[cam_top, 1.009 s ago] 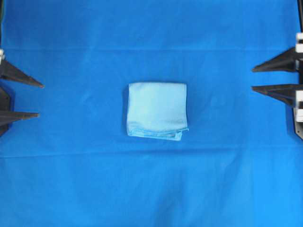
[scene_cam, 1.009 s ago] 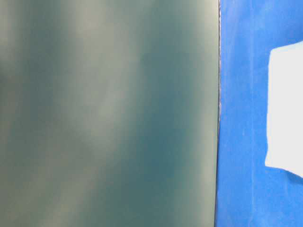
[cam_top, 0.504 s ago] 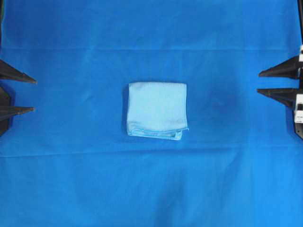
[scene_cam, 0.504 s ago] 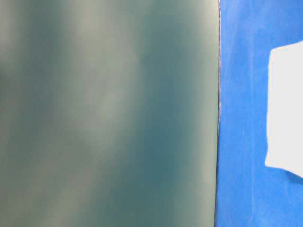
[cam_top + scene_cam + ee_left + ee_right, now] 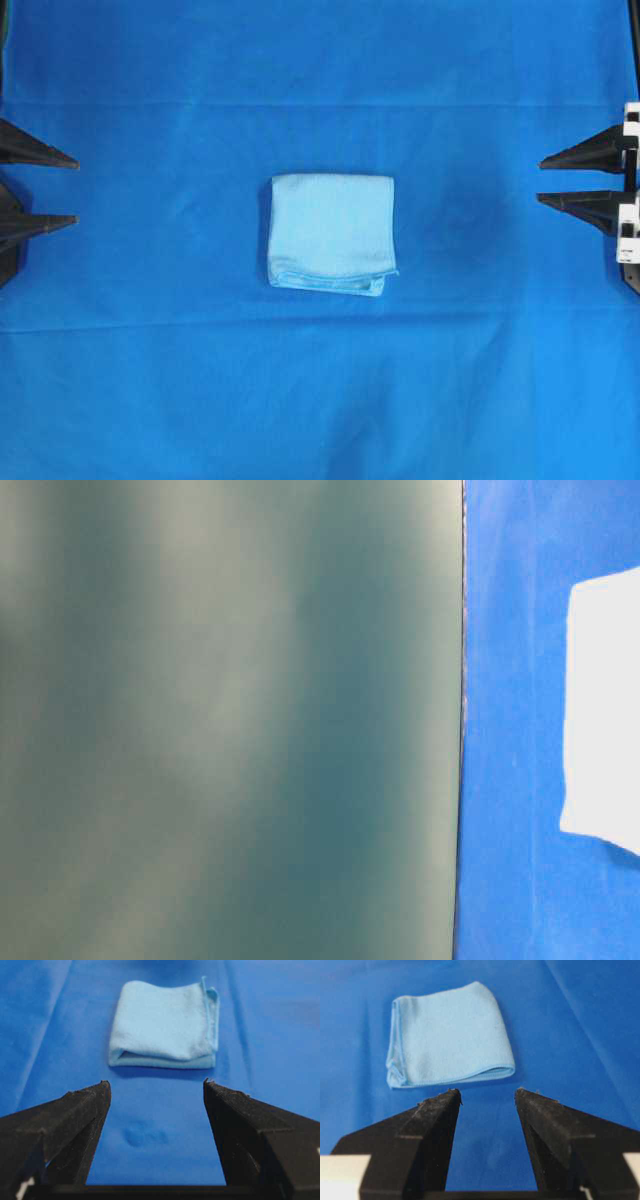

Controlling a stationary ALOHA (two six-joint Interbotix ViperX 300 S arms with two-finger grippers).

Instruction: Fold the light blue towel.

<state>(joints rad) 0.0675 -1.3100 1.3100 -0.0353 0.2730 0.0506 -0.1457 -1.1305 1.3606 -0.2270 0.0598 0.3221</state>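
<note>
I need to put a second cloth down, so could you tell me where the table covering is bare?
Bare covering rings the light blue towel: wide strips above and below it, and gaps between it and the left hand and right hand. Only the centre is taken.

The light blue towel (image 5: 331,234) lay flat at the centre of the overhead view, already folded into a compact, nearly square packet of several layers. Colour was pale sky blue, with a slightly darker stitched hem. The upper, left and right sides ran straight. The stacked loose edges sat along the 6 o'clock side, where the layers were slightly misaligned and a small corner stuck out toward 5 o'clock. In the left wrist view the towel (image 5: 165,1025) showed a rounded fold facing the camera. In the right wrist view the towel (image 5: 447,1035) showed a hemmed edge nearest, with layered corners at its left.
</note>
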